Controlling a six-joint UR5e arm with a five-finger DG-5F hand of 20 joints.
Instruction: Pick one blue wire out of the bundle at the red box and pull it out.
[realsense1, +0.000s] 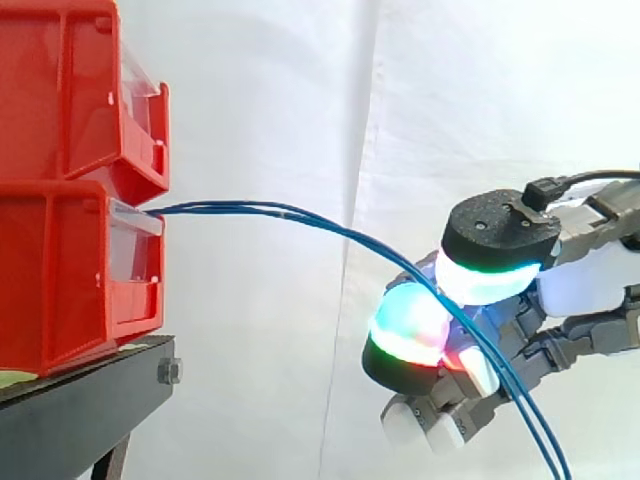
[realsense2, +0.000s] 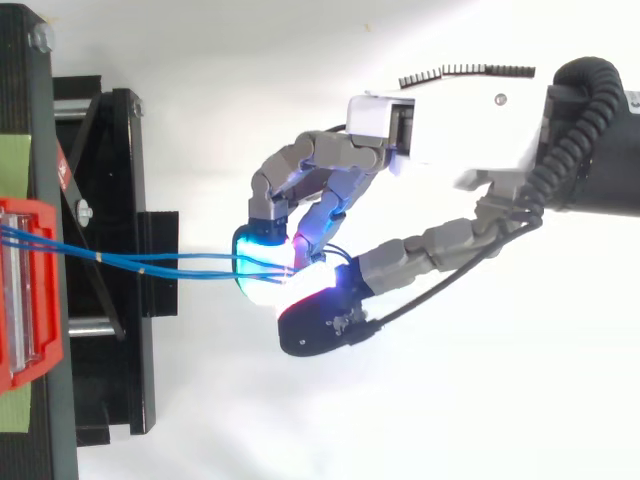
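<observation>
A bundle of thin blue wires (realsense1: 300, 213) leaves the front of the lower red bin (realsense1: 60, 280) and arcs right and downward. The wires pass between the glowing fingertips (realsense1: 408, 325) of my hand (realsense1: 500, 240), then hang down past the bottom edge. From above, the wires (realsense2: 150, 264) run level from the red bin (realsense2: 25, 290) at the left edge to my hand (realsense2: 440, 140). Its fingers are curled and pinch the wires at the pads (realsense2: 255, 245). I cannot tell how many strands are pinched. The hand sits well to the right of the bins.
A second red bin (realsense1: 60, 90) is stacked on the lower one. Both rest on the black stand (realsense1: 80, 410), whose frame and bolts (realsense2: 110, 200) lie under the wires. A white curtain (realsense1: 300, 100) hangs behind.
</observation>
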